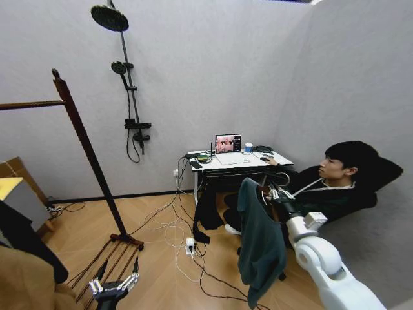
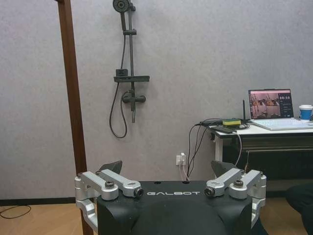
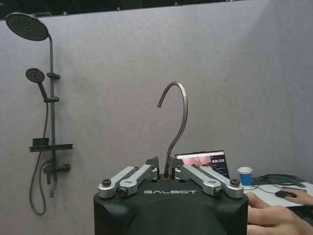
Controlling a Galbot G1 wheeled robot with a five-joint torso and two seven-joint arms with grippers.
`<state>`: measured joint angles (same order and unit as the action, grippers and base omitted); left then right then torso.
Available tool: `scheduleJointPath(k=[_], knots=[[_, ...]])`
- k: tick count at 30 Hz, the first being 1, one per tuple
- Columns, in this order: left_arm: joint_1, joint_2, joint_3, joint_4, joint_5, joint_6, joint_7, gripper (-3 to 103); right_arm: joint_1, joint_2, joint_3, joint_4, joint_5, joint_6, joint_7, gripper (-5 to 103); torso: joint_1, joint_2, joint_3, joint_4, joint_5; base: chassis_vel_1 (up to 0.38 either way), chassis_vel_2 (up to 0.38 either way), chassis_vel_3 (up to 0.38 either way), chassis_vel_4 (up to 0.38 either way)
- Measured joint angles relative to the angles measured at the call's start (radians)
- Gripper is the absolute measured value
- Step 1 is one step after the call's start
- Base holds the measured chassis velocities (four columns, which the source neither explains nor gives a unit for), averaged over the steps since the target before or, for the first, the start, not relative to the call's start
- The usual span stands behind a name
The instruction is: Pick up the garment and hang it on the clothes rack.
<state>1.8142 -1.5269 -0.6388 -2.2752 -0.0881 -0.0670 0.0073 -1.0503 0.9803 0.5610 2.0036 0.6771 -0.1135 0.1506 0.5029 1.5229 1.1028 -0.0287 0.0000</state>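
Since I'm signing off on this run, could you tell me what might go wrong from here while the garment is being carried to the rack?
The right gripper pinches only the top of the hanger, so the garment could swing or slip. Its hem hangs low over the floor cables and might snag. The clothes rack stands well to the left, so the carry is long.

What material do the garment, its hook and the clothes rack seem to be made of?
The garment, held up by the right gripper, looks like soft matte teal cloth; it hangs in loose folds. Its hook appears to be smooth, shiny grey metal wire. The clothes rack seems to be dark reddish-brown wood, probably varnished. The left gripper hangs low, open.
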Motion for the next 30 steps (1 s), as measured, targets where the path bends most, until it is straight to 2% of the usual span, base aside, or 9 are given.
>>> scheduleJointPath(k=[4,12,30], knots=[[0.0,0.0,0.0,0.0,0.0,0.0,0.0,100,0.051,-0.005,-0.05,-0.021,0.016,-0.006,-0.014,10,0.0,0.0,0.0,-0.0001,0.0,0.0,0.0,0.0,0.0],[0.0,0.0,0.0,0.0,0.0,0.0,0.0,100,0.165,0.006,-0.155,-0.058,0.025,-0.018,0.008,10,0.0,0.0,0.0,-0.0001,-0.0001,0.0,0.0,0.0,0.0],[0.0,0.0,0.0,0.0,0.0,0.0,0.0,100,0.19,0.011,-0.187,-0.077,0.042,-0.024,-0.02,10,0.0,0.0,0.0,-0.0001,0.0002,0.03,0.026,0.028,0.027]])
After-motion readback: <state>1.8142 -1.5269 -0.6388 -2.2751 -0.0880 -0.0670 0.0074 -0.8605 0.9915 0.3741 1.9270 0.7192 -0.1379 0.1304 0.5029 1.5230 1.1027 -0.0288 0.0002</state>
